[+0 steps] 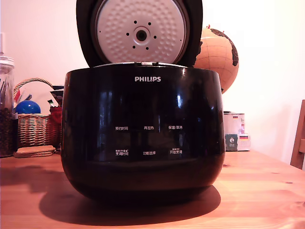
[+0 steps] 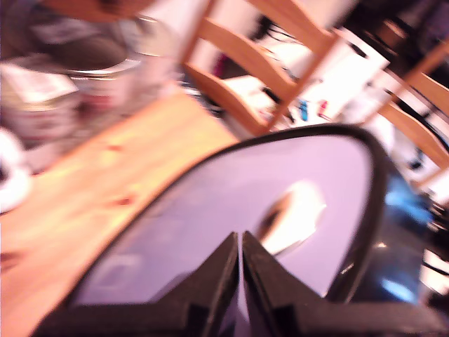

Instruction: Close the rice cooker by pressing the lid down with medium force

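A: Exterior view, left to right, quick. Glass jar (image 1: 5, 107) at the exterior view's left edge, then a wicker basket (image 1: 32, 128) with a blue ball (image 1: 27, 107) in it, and a flat tan pad (image 1: 34, 151) in front of the basket.

B: Centre?

A: The rice cooker (image 1: 143, 131), black and glossy, PHILIPS on the front, sitting square on the wooden bench (image 1: 259, 191). The lid (image 1: 139, 32) stands up, hinged at the back, with its dimpled pale underside facing the camera. So it's fully open and the close is not yet done.

B: Right side?

A: A globe (image 1: 220, 55) behind the cooker, a small white box (image 1: 234, 131) below it, and a chair edge at the far right of that view.

B: Tool?

A: Not in the exterior view at all. In the wrist view the tool (image 2: 240, 281) has its two fingers pressed together with only a hairline slit between them, clenched on nothing. That probably suits a push with the fingertips, no grasp needed.

B: Where's the lid against it?

A: A glossy dark-rimmed surface fills the wrist view just beyond the fingertips, probably the lid's outer face. The picture is blurred; I can't tell touching from just near. My guess is the tool sits behind the raised lid, which would explain why the front camera misses it.
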You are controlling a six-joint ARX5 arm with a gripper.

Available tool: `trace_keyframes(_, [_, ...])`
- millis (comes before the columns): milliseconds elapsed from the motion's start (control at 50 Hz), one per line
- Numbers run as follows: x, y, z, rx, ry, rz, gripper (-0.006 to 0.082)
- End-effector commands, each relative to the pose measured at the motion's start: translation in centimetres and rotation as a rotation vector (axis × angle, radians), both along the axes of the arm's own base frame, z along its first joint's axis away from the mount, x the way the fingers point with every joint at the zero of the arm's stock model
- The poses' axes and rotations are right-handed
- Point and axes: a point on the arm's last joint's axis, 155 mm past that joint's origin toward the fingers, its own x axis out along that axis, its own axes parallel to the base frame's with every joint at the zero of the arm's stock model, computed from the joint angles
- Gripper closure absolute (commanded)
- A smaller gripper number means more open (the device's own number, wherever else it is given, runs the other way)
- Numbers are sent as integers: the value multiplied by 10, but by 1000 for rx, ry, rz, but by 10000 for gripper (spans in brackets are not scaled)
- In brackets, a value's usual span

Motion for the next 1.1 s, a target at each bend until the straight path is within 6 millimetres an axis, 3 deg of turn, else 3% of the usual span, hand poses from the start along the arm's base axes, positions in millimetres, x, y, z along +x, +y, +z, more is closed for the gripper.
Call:
trace_keyframes(0, [-6, -7, -8, 12, 27, -25, 788])
trace_keyframes(220, [-12, -15, -21, 100, 0, -19, 788])
trace_keyframes(380, [-2, 0, -34, 197, -9, 58, 788])
trace_keyframes(620, [-10, 6, -56, 278, 22, 51, 788])
trace_keyframes(880, [-23, -2, -86, 320, 79, 13, 788])
trace_keyframes(1080, [-22, -10, -95, 302, 63, 29, 788])
